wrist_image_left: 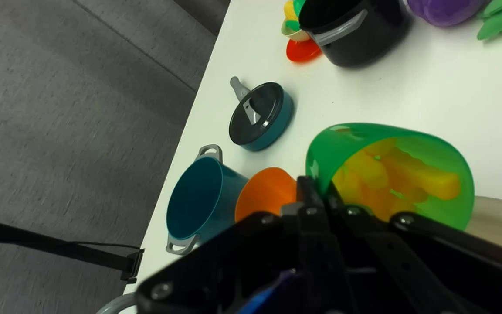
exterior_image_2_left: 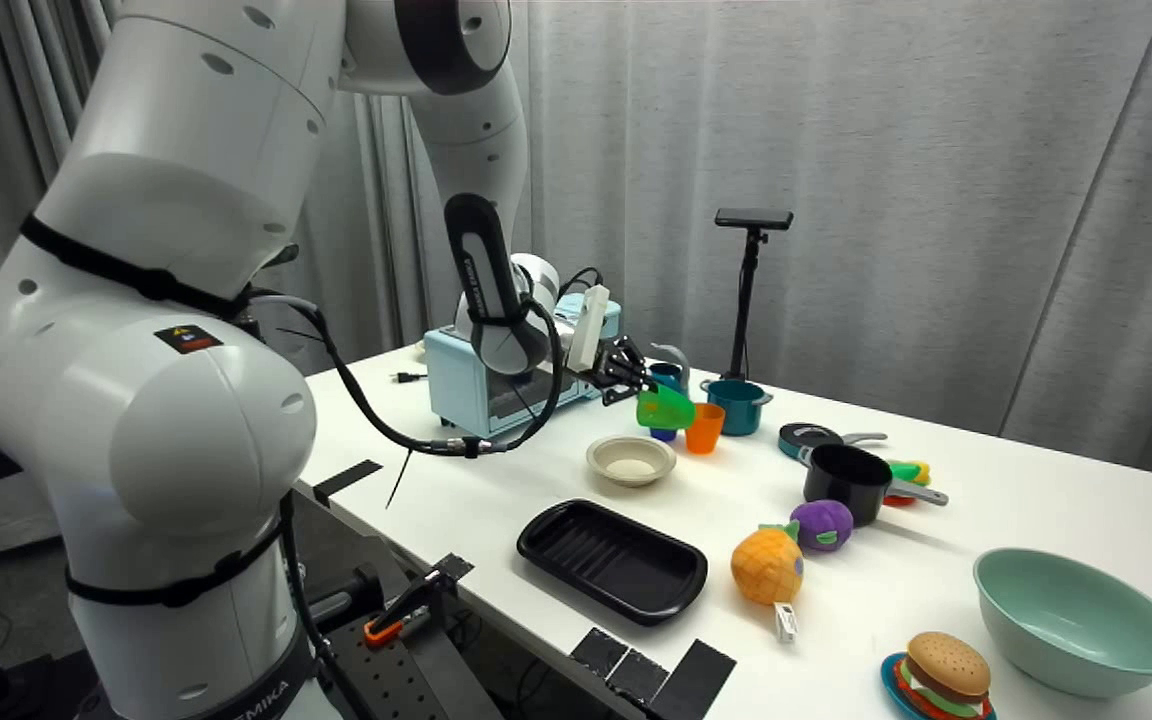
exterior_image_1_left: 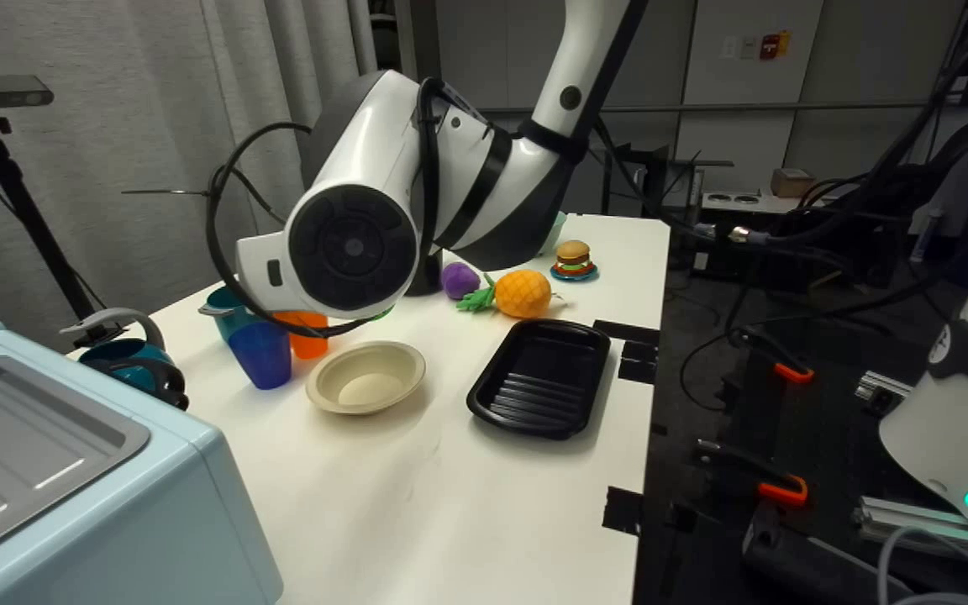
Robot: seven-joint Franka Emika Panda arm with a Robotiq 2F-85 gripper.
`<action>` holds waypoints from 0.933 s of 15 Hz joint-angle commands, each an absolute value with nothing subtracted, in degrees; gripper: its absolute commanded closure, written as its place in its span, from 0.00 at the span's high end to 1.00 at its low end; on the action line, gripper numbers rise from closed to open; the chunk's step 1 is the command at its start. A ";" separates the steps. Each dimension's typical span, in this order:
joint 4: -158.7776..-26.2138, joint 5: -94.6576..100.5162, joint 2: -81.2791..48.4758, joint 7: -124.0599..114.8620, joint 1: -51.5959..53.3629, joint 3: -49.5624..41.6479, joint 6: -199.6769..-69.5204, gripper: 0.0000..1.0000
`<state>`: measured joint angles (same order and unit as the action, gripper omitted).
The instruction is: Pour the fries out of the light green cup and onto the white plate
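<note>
My gripper point(wrist_image_left: 319, 188) is shut on the wall of the light green cup point(wrist_image_left: 355, 135), near its rim. In the wrist view the cup's mouth faces the camera and the fries point(wrist_image_left: 401, 174) lie inside it. Tilted well over, the same cup point(exterior_image_2_left: 665, 408) hangs above the table in an exterior view. The white plate point(exterior_image_2_left: 631, 462) stands on the table close by, lower than the cup, with no fries on it. In another exterior view the arm hides the gripper and nearly all of the cup, while the plate point(exterior_image_1_left: 366, 376) shows fully.
An orange cup point(exterior_image_2_left: 704, 430), a blue cup point(exterior_image_1_left: 262, 355) and a teal pot point(exterior_image_2_left: 734, 405) stand near the held cup. A black tray point(exterior_image_2_left: 616, 562) lies in front of the plate. A light blue toaster oven point(exterior_image_1_left: 139, 496), a black pot point(exterior_image_2_left: 846, 482) and toy foods are also around.
</note>
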<state>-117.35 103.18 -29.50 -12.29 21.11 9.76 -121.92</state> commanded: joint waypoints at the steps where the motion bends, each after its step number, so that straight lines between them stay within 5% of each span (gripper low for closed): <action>1: -116.41 106.01 -30.21 -8.75 20.19 11.45 -119.19 0.01; 14: -116.64 112.96 -31.15 -1.90 21.08 12.53 -115.58 0.01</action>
